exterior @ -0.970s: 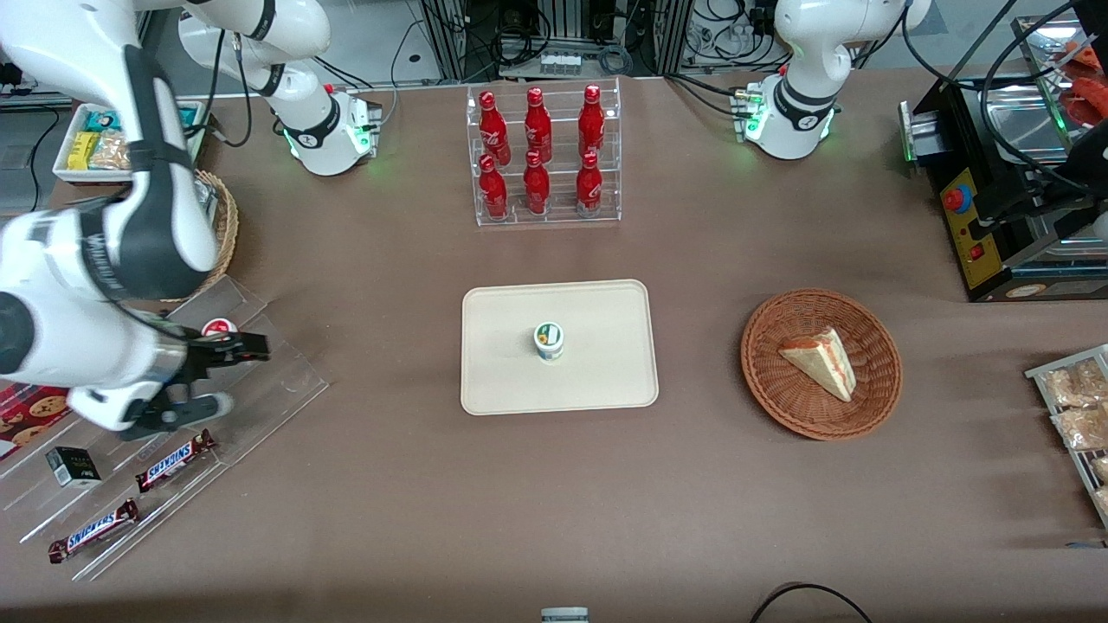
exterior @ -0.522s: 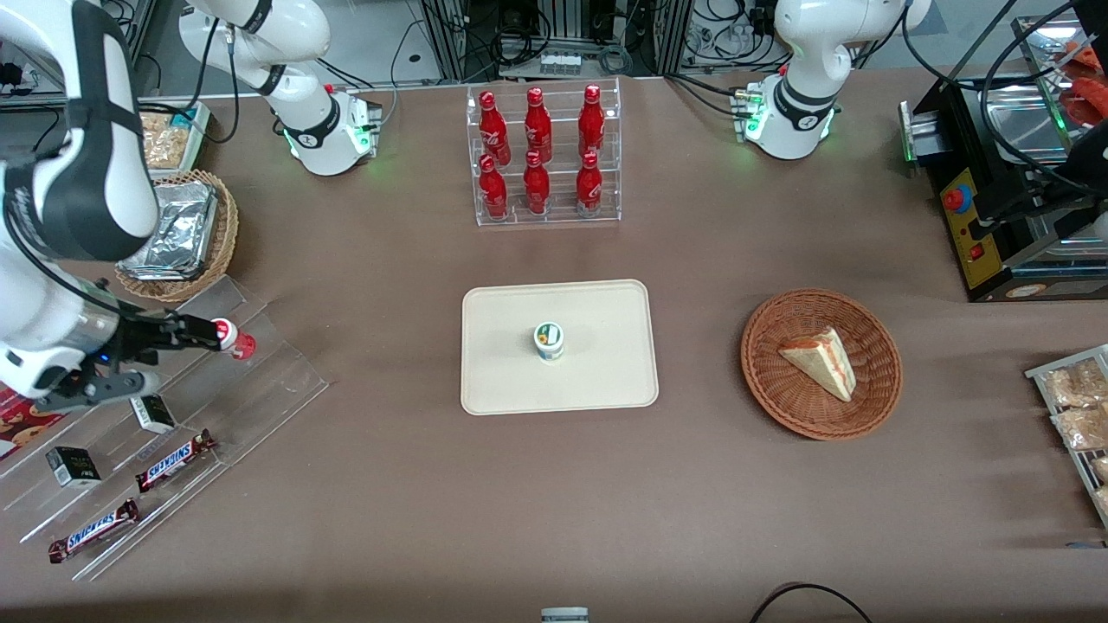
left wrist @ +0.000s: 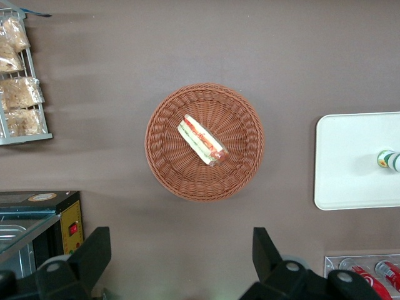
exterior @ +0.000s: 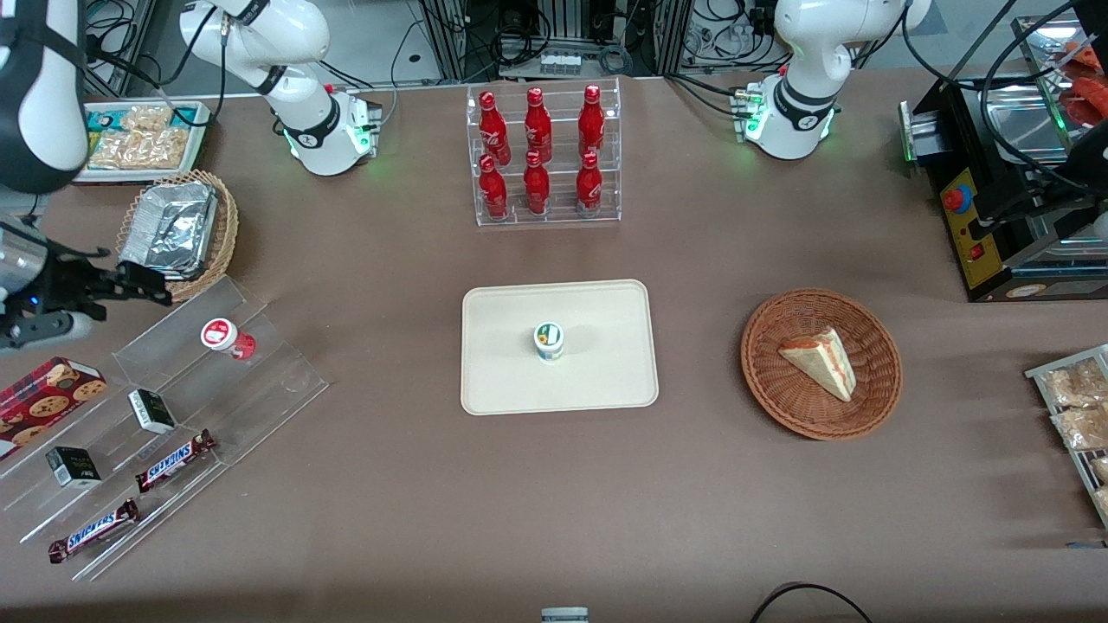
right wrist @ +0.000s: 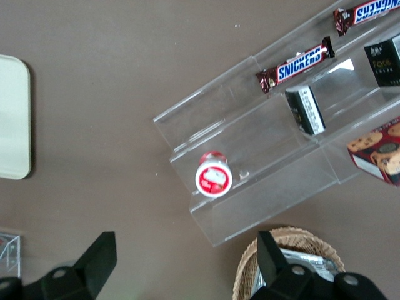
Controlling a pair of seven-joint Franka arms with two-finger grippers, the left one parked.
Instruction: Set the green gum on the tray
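The green gum (exterior: pixel 548 340) stands upright near the middle of the cream tray (exterior: pixel 502 372), its green-and-white lid facing up. The parked arm's wrist view also catches the gum (left wrist: pixel 389 160) on the tray (left wrist: pixel 350 162). My gripper (exterior: pixel 138 290) hangs open and empty far toward the working arm's end of the table, above the edge of a clear acrylic stand (exterior: pixel 182 381) and next to a wicker basket. In the right wrist view the gripper (right wrist: pixel 184 262) has its jaws wide apart near the stand and the basket, and only a corner of the tray (right wrist: pixel 12 119) shows.
A red-lid bottle (exterior: pixel 220 335) stands on the acrylic stand with Snickers bars (exterior: pixel 173 459) and small boxes. A wicker basket (exterior: pixel 223 227) holds a foil pack. A rack of red bottles (exterior: pixel 541 156) stands farther from the camera than the tray. Another basket (exterior: pixel 779 389) holds a sandwich.
My gripper has drawn back from over the red-lid bottle toward the working arm's end of the table and away from the front camera. The red-lid bottle and the green gum stayed put.
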